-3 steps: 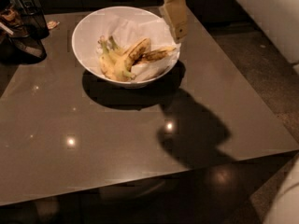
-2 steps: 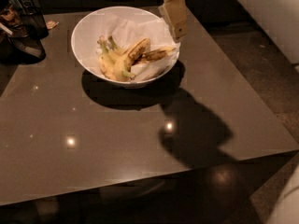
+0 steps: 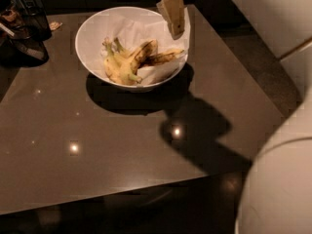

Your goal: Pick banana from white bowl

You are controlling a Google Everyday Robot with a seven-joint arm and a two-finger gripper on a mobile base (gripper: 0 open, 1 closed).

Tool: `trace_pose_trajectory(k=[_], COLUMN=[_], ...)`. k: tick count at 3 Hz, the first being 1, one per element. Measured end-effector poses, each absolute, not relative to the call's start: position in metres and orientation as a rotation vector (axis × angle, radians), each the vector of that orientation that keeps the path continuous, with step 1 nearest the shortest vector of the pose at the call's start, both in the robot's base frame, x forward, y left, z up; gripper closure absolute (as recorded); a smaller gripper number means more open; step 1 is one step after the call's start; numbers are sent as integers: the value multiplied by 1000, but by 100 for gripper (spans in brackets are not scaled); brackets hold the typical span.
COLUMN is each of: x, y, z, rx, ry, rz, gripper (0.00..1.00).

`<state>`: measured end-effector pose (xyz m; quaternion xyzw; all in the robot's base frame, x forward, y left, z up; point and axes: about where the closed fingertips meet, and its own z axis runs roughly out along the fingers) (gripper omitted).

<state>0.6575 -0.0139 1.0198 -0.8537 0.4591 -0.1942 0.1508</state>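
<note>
End effector hangs over the bowl's right rim, can't tell how open, and with the banana lying left inside, it could snag the nearer brown banana instead.

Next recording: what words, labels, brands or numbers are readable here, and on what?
No text is readable anywhere.
Plump yellow speckled banana, wide glossy white bowl: no markings show.
Dark clutter at the far left corner of the brown table: any print too blurred to read.
Tan gripper, above the bowl's right rim: no label visible.
</note>
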Motion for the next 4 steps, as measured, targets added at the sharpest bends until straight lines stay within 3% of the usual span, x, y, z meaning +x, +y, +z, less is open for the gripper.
trace_pose_trajectory(k=[1,3,4], x=[668,675,676], y=[1,21,27], z=[1010,976,961], rx=[-2496,-2583,-2625], ry=[1265,1226,1208], rz=[-524,-434,-402], gripper=[1,42,40])
